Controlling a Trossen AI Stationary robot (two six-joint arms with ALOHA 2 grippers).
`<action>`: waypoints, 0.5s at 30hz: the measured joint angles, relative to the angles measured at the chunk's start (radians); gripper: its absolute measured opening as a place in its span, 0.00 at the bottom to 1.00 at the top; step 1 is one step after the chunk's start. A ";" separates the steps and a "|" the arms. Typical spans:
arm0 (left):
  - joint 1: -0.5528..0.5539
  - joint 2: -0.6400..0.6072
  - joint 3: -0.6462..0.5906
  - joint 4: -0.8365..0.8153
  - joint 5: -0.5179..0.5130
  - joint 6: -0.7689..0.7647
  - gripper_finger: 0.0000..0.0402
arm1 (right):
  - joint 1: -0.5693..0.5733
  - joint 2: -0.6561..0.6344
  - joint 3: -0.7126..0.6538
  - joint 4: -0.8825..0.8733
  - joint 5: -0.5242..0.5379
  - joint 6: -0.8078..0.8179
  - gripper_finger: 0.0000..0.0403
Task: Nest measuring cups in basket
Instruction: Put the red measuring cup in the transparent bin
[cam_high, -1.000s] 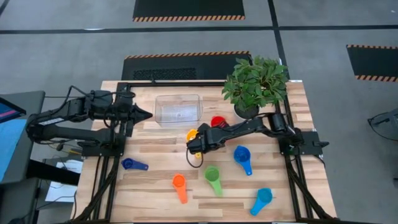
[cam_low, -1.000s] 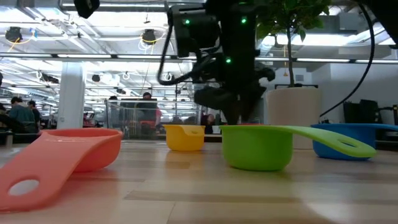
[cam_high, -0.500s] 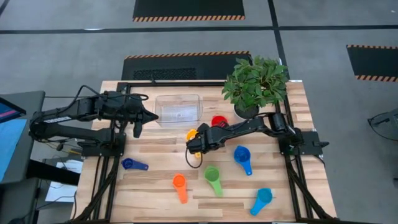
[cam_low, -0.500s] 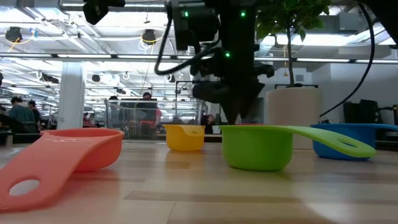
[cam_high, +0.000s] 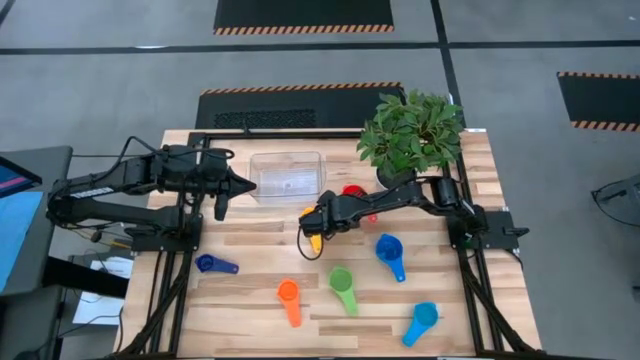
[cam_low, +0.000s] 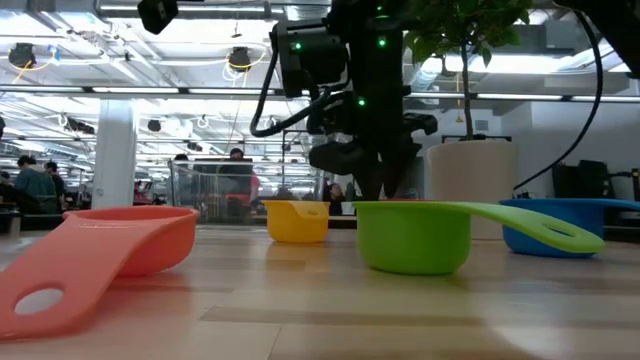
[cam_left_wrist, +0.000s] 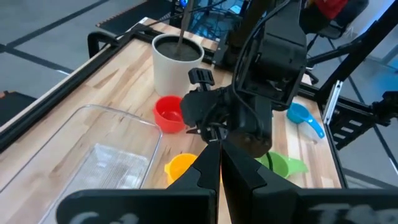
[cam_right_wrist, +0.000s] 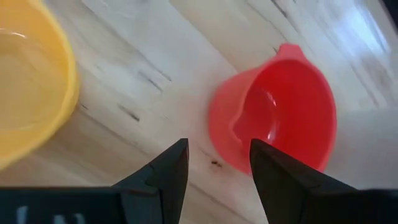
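We see the right hand (cam_right_wrist: 217, 165) with fingers apart just short of the glossy red cup (cam_right_wrist: 277, 112); overhead and the left wrist view show the left hand (cam_high: 240, 184) pinched together.

Camera placement.
- High view: overhead, facing straight down; takes in the whole pale wooden slatted table (cam_high: 260, 250).
- Low view: at tabletop height, facing level across the boards; the green round plastic scoop (cam_low: 415, 235) is close.
- Left wrist view: angled down across the table, medium range.
- Right wrist view: very near the surface.
- Shared: the red round plastic scoop (cam_right_wrist: 280, 121), at 12 o'clock of the table overhead, appears in both wrist views.
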 joint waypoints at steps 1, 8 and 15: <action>0.000 0.001 0.000 0.000 0.000 0.000 0.00 | 0.000 -0.002 0.000 -0.002 0.000 0.000 0.48; 0.000 0.002 0.000 0.000 0.000 -0.002 0.00 | -0.006 -0.001 0.000 -0.012 0.000 0.005 0.48; 0.000 0.002 0.000 0.000 0.002 -0.018 0.00 | -0.026 0.004 0.000 0.001 -0.001 0.005 0.47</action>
